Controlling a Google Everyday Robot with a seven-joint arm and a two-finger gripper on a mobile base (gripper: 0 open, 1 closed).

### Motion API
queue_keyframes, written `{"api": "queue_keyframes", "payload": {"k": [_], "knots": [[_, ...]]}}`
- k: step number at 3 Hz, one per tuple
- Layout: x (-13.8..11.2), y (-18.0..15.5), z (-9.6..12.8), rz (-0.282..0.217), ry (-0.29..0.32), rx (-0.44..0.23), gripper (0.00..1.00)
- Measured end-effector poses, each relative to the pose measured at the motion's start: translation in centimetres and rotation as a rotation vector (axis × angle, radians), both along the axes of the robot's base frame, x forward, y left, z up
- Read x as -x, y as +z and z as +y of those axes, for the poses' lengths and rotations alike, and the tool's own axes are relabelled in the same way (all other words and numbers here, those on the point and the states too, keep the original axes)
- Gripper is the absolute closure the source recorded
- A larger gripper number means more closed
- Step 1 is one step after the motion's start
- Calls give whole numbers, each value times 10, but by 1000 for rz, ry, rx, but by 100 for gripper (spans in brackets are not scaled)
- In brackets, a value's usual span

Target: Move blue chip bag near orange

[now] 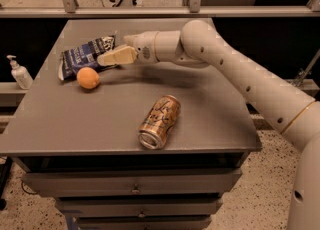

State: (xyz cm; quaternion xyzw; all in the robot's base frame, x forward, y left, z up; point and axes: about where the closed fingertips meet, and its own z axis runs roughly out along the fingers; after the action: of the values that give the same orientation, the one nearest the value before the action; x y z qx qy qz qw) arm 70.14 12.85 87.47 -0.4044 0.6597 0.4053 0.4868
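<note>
Grey desk [215, 114]: you are looking down on its flat top, which carries the bag, the orange and the can. Drawer fronts [135, 189] show below its front edge.
Blue chip bag [82, 56]: it lies crumpled at the far left of the desk. Its white lettering faces up and its long side runs left to right. The upper right corner stands up off the surface.
Orange [88, 78]: it sits on the desk just in front of the bag, against the bag's near edge. You cannot tell whether the two touch or are only a sliver apart.
Hand [105, 60]: your hand is low over the far left part of the desk, coming in from the right. Its tan fingers [120, 55] point left and slightly down. They are wide open, and they are at the right edge of the bag. The orange is just beside their tips, towards you.
Arm [240, 74]: the white arm stretches from the lower right across the back half of the desk.
Gold-brown can [160, 121]: it lies on its side near the front edge, open end towards you, well apart from the bag and the orange.
Pump bottle [20, 73]: it stands upright off the desk, on a ledge to the left.
</note>
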Motion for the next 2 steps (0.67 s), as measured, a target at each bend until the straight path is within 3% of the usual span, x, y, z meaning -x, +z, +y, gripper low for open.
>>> {"api": "queue_keyframes", "payload": {"k": [1, 2], "knots": [[-8, 0, -21, -15, -44, 30, 0], [-28, 10, -73, -90, -112, 115, 0]]}}
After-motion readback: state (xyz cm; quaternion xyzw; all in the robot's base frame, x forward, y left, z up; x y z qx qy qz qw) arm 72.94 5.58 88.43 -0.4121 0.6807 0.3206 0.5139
